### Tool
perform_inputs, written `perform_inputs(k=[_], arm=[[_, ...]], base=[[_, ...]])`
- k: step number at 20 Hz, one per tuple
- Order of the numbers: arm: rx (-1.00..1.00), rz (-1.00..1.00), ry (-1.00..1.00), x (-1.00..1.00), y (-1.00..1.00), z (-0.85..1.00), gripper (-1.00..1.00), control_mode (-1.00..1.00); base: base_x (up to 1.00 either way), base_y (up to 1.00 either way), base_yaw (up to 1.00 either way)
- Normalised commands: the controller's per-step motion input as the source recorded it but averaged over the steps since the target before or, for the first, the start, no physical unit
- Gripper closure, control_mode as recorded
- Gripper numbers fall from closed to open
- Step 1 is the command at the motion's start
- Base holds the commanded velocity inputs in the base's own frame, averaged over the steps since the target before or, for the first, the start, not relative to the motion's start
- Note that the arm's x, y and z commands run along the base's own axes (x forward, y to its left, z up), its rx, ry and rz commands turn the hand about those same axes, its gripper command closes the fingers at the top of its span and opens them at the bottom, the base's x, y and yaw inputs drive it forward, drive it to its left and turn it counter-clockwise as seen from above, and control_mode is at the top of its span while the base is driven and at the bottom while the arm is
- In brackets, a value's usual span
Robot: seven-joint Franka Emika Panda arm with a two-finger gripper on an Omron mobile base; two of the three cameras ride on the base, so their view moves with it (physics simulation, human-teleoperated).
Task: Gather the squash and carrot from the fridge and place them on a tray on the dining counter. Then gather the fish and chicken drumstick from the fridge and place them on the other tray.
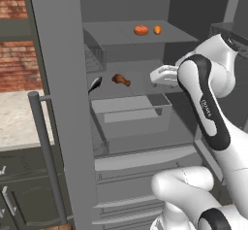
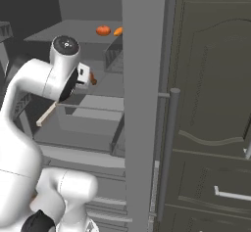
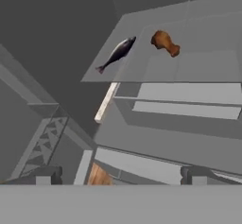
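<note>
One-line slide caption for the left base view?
White arm's open gripper reaches into the open grey fridge beside brown chicken drumstick and dark fish.

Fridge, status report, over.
Jaws open, empty. Squash and carrot on upper shelf; fish, drumstick on shelf below. Nothing blocking.

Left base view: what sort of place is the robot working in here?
A kitchen, most likely: an open fridge with grey shelves holding a fish, a chicken drumstick and, on the shelf above, a squash and a carrot; dark panelled cabinet doors stand alongside.
</note>
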Motion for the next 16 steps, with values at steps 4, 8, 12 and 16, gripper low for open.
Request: perform_inputs(k=[4,8,12,16], arm=[[-0.10,-0.04,0.01,0.11,0.00,0.00,-1.00,-1.00],[-0.14,-0.03,0.06,0.23,0.00,-0.05,-1.00,-1.00],[-0.14,-0.02,0.12,0.35,0.02,-0.12,-1.00,-1.00],[-0.04,-0.04,0.01,0.07,0.02,0.00,-1.00,-1.00]], base=[[0.00,0.00,0.00],[0.00,0.00,0.00],[0.00,0.00,0.00],[0.00,0.00,0.00]])
